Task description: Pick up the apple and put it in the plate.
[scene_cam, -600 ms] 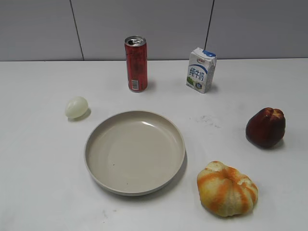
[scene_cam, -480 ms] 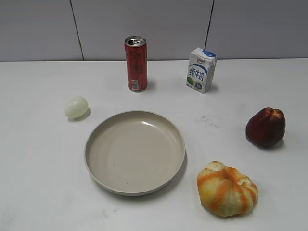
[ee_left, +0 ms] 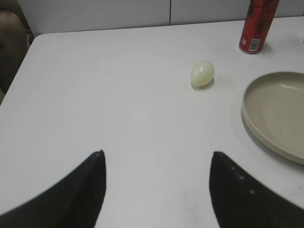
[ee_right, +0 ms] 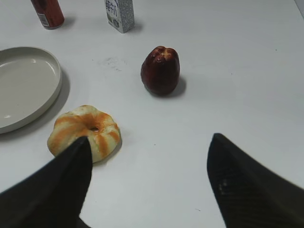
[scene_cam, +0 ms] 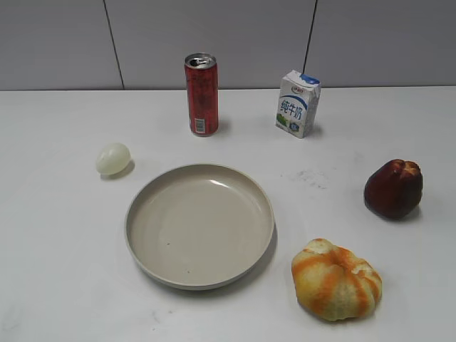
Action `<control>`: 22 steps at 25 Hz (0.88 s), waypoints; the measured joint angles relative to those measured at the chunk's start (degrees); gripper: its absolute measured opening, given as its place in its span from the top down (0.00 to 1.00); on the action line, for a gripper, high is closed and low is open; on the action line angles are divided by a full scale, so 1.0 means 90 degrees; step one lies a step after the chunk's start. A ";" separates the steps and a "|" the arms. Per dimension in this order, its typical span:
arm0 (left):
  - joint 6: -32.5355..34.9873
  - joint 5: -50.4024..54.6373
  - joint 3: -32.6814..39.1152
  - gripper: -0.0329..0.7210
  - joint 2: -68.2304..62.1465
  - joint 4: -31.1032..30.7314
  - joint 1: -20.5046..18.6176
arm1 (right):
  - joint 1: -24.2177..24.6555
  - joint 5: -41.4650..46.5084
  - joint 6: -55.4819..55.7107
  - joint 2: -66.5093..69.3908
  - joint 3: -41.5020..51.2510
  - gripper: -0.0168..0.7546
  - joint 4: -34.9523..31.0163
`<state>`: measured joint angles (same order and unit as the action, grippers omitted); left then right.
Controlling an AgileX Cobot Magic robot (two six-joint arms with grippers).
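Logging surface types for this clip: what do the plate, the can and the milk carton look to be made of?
The plate: probably matte plastic or melamine, given its even beige and soft highlight; ceramic is possible. The can: metal, with a shiny silver top and a printed red wall. The milk carton: printed coated paperboard, with folded, creased edges.

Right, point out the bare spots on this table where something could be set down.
Widest bare stretch: left and in front of the pale egg-shaped object, beside the beige round plate. Another lies between the red can and white milk carton. Tightest: between the dark red apple and orange ribbed fruit.
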<state>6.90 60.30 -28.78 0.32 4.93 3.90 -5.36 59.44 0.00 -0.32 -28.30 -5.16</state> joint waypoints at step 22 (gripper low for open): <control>0.0000 0.0000 0.0000 0.27 0.0000 0.0000 0.0000 | 0.0000 -0.1811 0.0000 0.3782 -0.0776 0.18 -0.0112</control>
<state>6.90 60.30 -28.78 0.32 4.93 3.90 -5.36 43.15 0.00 33.71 -35.28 -6.16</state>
